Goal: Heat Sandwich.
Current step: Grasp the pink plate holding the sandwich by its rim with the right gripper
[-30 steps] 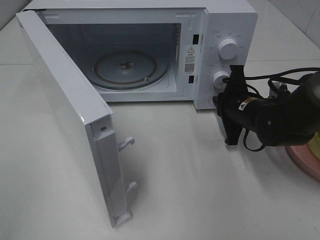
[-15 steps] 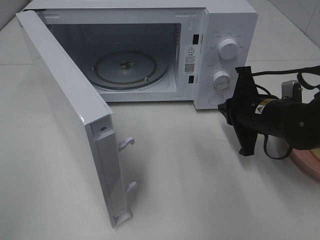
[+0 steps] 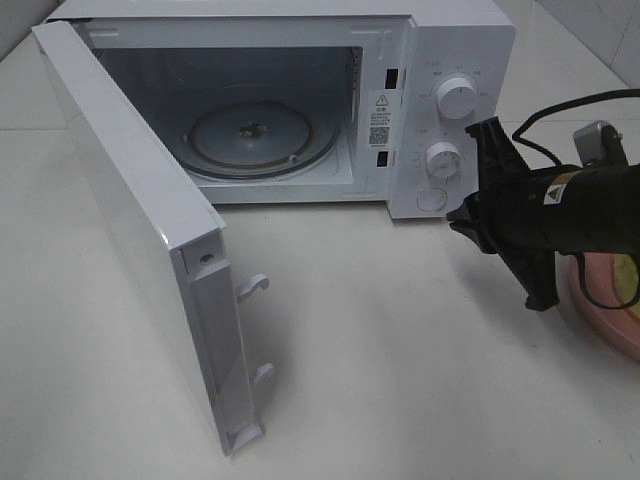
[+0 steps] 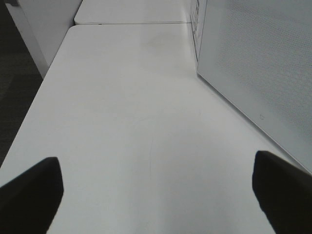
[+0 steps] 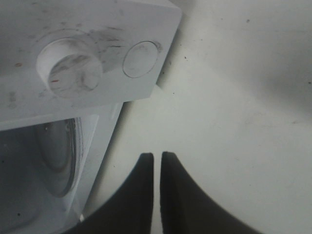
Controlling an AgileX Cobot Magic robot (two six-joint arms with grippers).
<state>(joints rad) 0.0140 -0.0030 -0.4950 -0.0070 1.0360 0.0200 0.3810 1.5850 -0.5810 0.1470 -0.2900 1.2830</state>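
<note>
The white microwave [image 3: 450, 60] stands with its door [image 3: 130, 220] swung wide to the left, and the glass turntable [image 3: 262, 135] inside is bare. My right gripper [image 3: 458, 218] hovers by the microwave's lower right front corner, fingertips towards the control panel. In the right wrist view its fingers [image 5: 157, 158] nearly touch, with nothing between them. The sandwich [image 3: 628, 275] is mostly hidden behind my right arm; only a pale yellow sliver shows on the pink plate [image 3: 600, 320] at the right edge. My left gripper [image 4: 156, 185] is wide open over bare table, outside the exterior high view.
Two knobs [image 3: 457, 98] and a round button [image 3: 430, 199] sit on the microwave's panel. The open door's latch hooks [image 3: 255, 285] stick out over the table. The door's outer face [image 4: 253, 63] shows in the left wrist view. A black cable [image 3: 570, 105] arcs above my right arm.
My right arm has drawn back to the right, away from the microwave's panel. A thin slit has appeared between its fingers. The left gripper has not moved.
</note>
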